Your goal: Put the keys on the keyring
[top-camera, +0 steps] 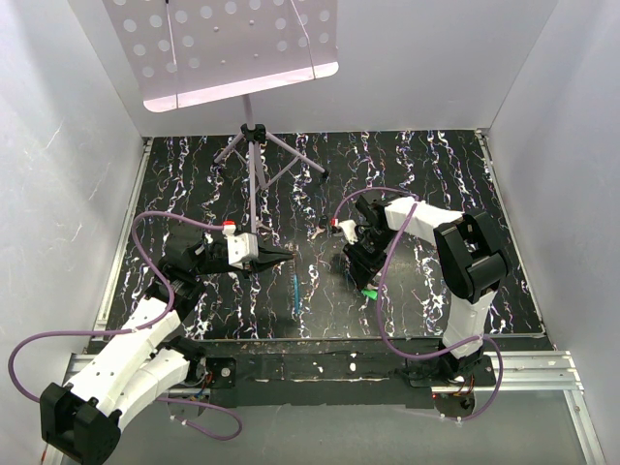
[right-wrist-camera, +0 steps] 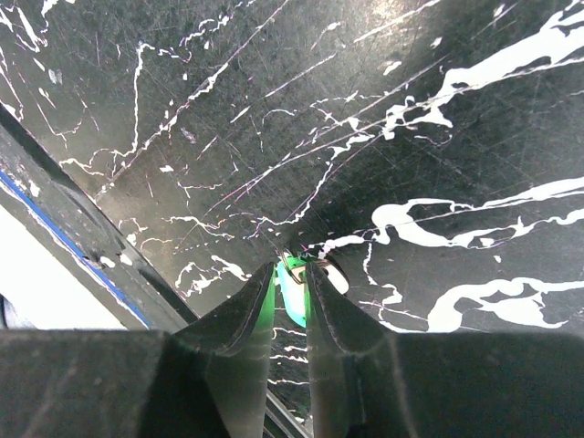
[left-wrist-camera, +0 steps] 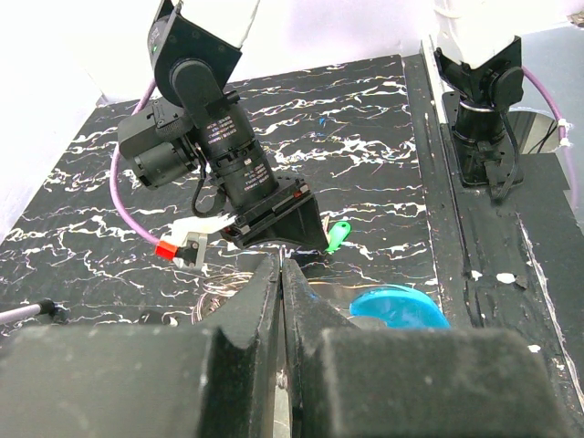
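**One key, one ring, nothing threaded yet**

Starting closest to the arm bases: the keyring [top-camera: 295,291] is hanging from the left hand's fingertips, light-blue strip showing, roughly between the two hands. That spot is making sense to me, since the right arm is able to get at it without crossing the other. As for what it's carrying, I'm not making out any key on it, though the thin loop is hard to pick out against the marbled top.

Off to its right, the key [left-wrist-camera: 338,234] is sitting right under the right hand [right-wrist-camera: 290,270]. That hand is pointing down at the bench and straddling the key's green plastic head, fingertips only narrowly apart with green filling the gap. Whether the key is lifted or resting on the surface, I can't tell. Grabbing the head is probably the only real option, because the thing is tiny next to those fingers.

Slightly further in, the left hand [left-wrist-camera: 281,265] is hovering high with its fingers pressed fully together, and I'm seeing the ring held between them. My guess is it's holding the ring up to steady it, because a loose loop is going to skate around otherwise.

Further back, the purple tripod stand [top-camera: 254,155] is standing well apart from all this, with its perforated tray [top-camera: 223,48] up at the very back. I'm not spotting anything on the tray.
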Controlling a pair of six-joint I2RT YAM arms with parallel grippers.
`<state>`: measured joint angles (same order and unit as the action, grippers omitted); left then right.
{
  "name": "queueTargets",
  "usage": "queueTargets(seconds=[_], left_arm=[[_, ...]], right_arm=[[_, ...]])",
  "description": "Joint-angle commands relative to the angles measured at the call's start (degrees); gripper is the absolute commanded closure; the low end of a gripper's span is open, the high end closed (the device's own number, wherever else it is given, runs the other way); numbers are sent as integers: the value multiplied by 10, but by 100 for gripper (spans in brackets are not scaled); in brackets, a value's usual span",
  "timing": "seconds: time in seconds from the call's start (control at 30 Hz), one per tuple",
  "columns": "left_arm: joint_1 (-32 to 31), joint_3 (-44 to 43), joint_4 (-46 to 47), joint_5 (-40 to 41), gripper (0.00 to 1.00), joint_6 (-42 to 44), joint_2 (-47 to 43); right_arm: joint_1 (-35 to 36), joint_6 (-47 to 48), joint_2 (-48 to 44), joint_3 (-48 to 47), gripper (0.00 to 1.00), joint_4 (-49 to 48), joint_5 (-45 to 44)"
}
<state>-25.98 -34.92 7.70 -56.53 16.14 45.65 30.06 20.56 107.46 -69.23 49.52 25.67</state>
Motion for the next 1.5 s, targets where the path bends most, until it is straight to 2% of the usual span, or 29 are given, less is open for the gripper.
queueTargets(seconds=[0.0,0.97,1.47], left_arm=[[3,-16,6,-5,100,8,-9],[3,-16,3,-5,100,10,-13],[3,-16,2,-5,100,12,-13]], right_arm=[[6,10,-1,-18,73,13,-3],[16,24,5,-21,75,21,-13],[18,28,13,-25,83,24,-15]])
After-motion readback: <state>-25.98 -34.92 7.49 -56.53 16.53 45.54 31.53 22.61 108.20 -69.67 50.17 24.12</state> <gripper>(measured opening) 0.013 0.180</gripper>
